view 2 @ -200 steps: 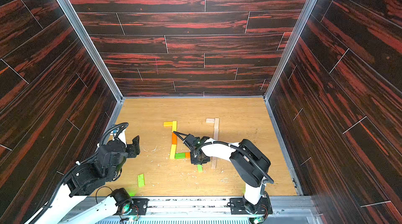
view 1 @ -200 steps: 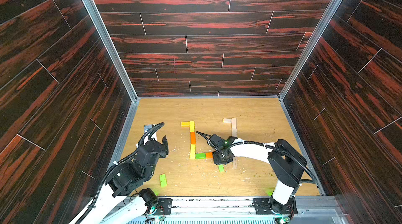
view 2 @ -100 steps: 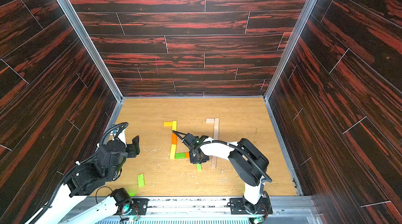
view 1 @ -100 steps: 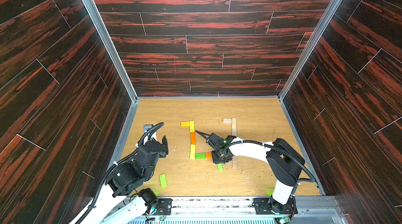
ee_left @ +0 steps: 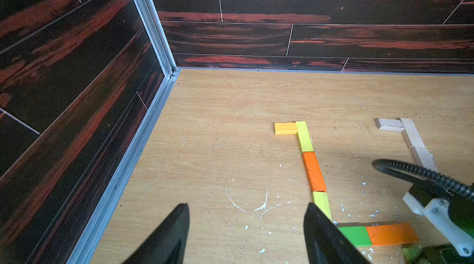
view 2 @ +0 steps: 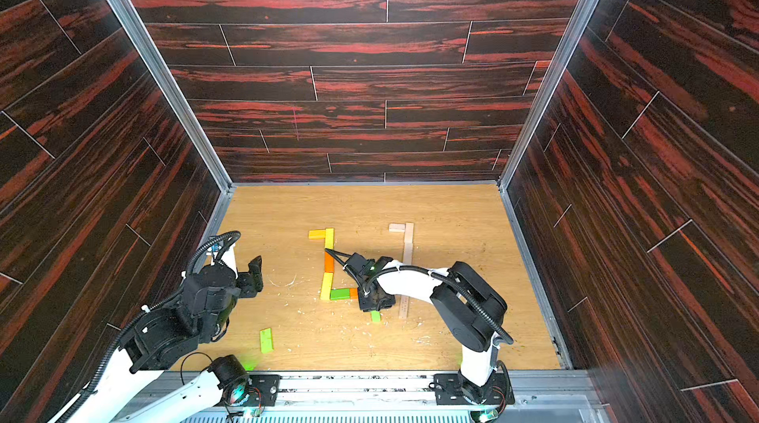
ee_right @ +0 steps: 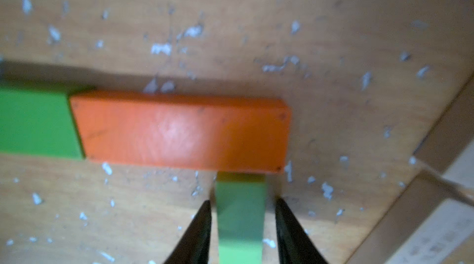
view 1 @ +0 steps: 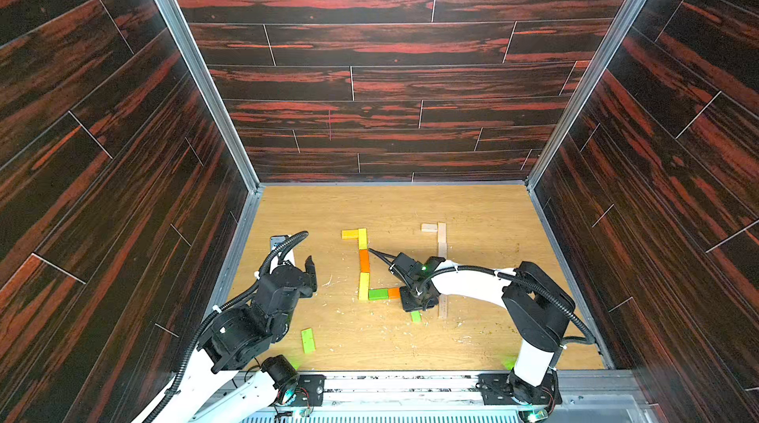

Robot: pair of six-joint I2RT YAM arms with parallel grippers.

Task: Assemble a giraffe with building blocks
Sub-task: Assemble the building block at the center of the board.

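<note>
Enclosure with dark wood-grain walls; pale bench (view 1: 472, 211), flecked white.

Right hand (ee_right: 243, 200): low over the bench, jaws slightly parted, a thin gap either side of a green block (ee_right: 239, 224). Straddling it, not gripping.

The block's long axis runs straight out from the hand. Its far end butts the long side of the orange block (ee_right: 179, 132) at a right angle; probably a leg.

Left hand (ee_left: 246, 204): open, empty, well apart. The loose green block (view 1: 308, 340) lies nearer it, so likely its pick.
</note>
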